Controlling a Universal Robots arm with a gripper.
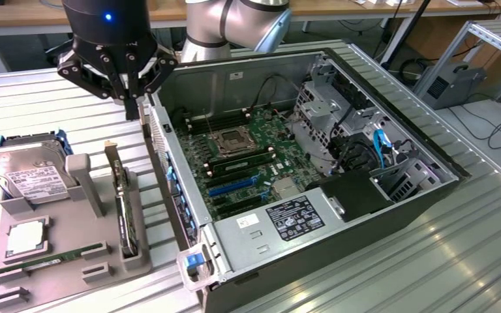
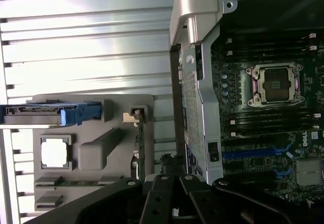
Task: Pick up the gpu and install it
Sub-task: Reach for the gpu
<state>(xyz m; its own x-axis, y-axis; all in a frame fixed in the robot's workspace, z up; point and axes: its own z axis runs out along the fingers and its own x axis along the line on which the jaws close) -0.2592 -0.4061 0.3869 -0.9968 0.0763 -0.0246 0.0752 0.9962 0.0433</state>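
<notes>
The claw (image 1: 132, 115) hangs with its fingers pressed together and nothing between them. It is above the slatted counter (image 1: 42, 98), just beside the rear wall of the open computer case (image 1: 338, 55).

Lower than the claw, on the side away from the case, a grey tray (image 1: 68, 225) lies on the counter. The gpu (image 1: 122, 208) stands on edge in the tray's slot nearest the case, with its metal end bracket (image 1: 111, 163) on the end closest to the claw. The two are well apart — nothing is touching the card.

Further out in the same tray are a hard drive (image 1: 24, 169) in a blue frame, a square processor chip (image 1: 26, 238) and a narrow RAM stick (image 1: 37, 264). On the claw's other side the motherboard (image 1: 250, 156) lies exposed inside the case, with its empty socket (image 1: 233, 140) and blue expansion slots (image 1: 233, 186).

My reading is that the pick-up is in hand and no grasp has been made yet. Taking the card would call for the fingers to part and for the claw to line up over the thin upper edge, clear of the tray's upright post (image 1: 85, 186).

The card shows edge-on, so its fan and shroud are hard to make out. The tray's near corner is cut off — and which slot suits the card I cannot tell.
</notes>
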